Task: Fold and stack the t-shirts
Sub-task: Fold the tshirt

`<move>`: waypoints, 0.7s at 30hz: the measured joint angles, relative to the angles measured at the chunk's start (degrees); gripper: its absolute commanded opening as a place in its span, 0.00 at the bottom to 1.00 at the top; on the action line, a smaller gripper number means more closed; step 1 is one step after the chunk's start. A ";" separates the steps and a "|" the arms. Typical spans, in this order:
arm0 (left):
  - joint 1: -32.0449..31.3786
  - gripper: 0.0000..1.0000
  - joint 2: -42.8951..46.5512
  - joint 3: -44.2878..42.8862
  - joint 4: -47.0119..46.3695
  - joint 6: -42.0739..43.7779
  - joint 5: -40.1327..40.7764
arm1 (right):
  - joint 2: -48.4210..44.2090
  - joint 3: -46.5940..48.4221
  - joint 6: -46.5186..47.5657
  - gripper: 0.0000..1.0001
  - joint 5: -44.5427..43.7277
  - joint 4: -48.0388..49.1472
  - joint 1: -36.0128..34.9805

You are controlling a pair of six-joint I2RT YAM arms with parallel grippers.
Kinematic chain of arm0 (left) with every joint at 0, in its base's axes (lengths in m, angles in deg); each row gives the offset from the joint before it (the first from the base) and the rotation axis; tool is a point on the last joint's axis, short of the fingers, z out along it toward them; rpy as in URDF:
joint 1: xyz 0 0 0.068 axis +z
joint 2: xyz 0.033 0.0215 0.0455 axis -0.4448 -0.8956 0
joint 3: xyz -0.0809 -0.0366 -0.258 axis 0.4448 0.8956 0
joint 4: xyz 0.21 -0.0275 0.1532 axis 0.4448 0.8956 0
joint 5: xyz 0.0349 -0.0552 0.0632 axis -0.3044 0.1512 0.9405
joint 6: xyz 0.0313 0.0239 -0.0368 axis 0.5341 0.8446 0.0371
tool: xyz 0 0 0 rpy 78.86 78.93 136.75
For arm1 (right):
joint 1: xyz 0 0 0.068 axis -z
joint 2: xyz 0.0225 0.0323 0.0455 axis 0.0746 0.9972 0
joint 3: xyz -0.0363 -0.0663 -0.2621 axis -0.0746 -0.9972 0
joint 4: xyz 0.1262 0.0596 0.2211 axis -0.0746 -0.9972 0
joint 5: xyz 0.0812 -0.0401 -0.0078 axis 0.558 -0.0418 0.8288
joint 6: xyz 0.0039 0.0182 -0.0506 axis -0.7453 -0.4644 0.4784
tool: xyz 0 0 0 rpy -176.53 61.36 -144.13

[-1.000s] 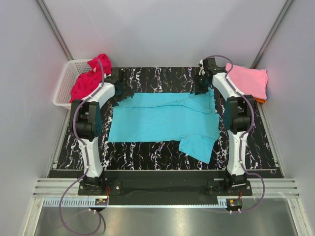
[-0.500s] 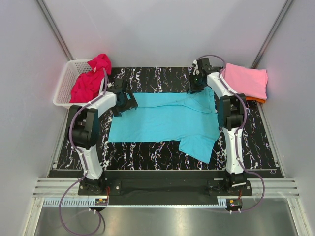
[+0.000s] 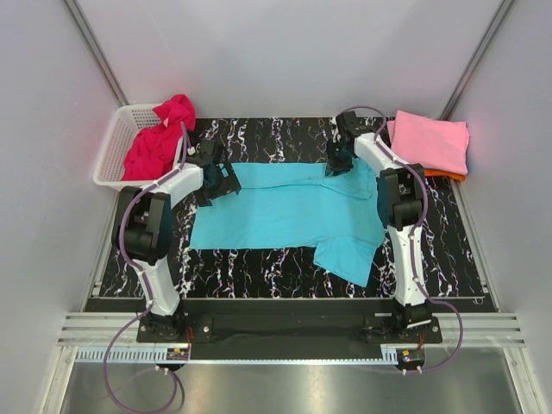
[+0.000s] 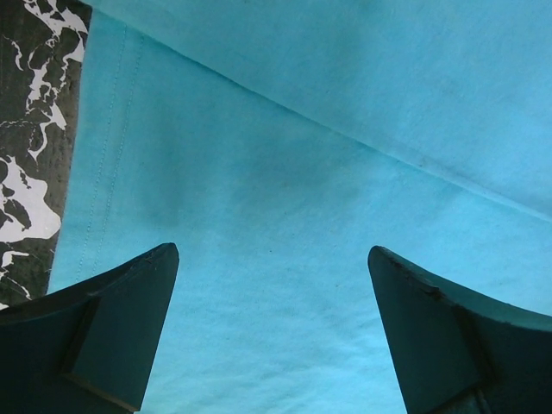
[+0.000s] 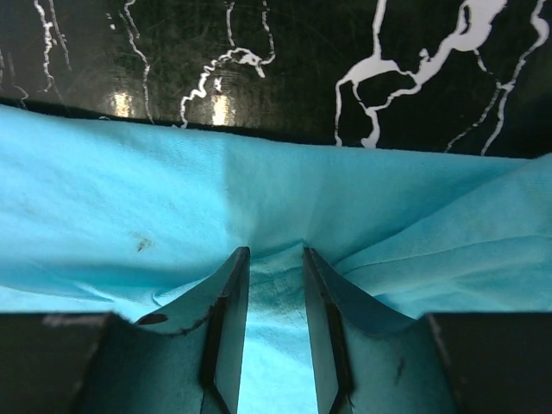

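A turquoise t-shirt (image 3: 285, 211) lies spread flat on the black marbled table, one sleeve sticking out at the near right. My left gripper (image 3: 221, 179) is open and hovers low over the shirt's far left corner; in the left wrist view (image 4: 272, 250) only turquoise cloth (image 4: 285, 172) shows between the wide-spread fingers. My right gripper (image 3: 335, 162) is at the shirt's far edge near the collar. In the right wrist view (image 5: 274, 252) its fingers are part open over a fold of the turquoise cloth (image 5: 129, 207).
A magenta-red shirt (image 3: 157, 142) is heaped in the white lattice basket (image 3: 110, 151) at the far left. A folded light pink shirt (image 3: 431, 138) lies on an orange one (image 3: 454, 176) at the far right. Black marbled table (image 3: 259, 267) shows along the near edge.
My right gripper has moved down to the shirt's far edge near the collar. My left gripper has moved inward from the table onto the shirt's far left corner.
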 measured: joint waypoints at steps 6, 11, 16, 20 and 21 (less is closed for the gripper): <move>0.00 0.99 0.00 0.20 0.00 0.24 0.00 | -0.83 -1.09 0.13 0.38 -1.81 0.11 -0.11; 0.00 0.99 0.00 0.20 0.00 0.48 0.00 | -2.67 -2.97 0.74 0.38 -2.49 0.63 -0.11; 0.00 0.99 0.00 0.20 0.00 0.50 0.00 | -5.57 -5.07 1.03 0.38 -2.64 2.69 -0.11; 0.00 0.99 0.00 0.20 -0.02 0.52 0.00 | -7.34 -5.25 1.20 0.39 -4.04 3.72 -0.11; 0.00 0.99 0.00 0.20 0.00 0.55 0.00 | -7.50 -5.27 1.31 0.39 -4.39 4.04 -0.11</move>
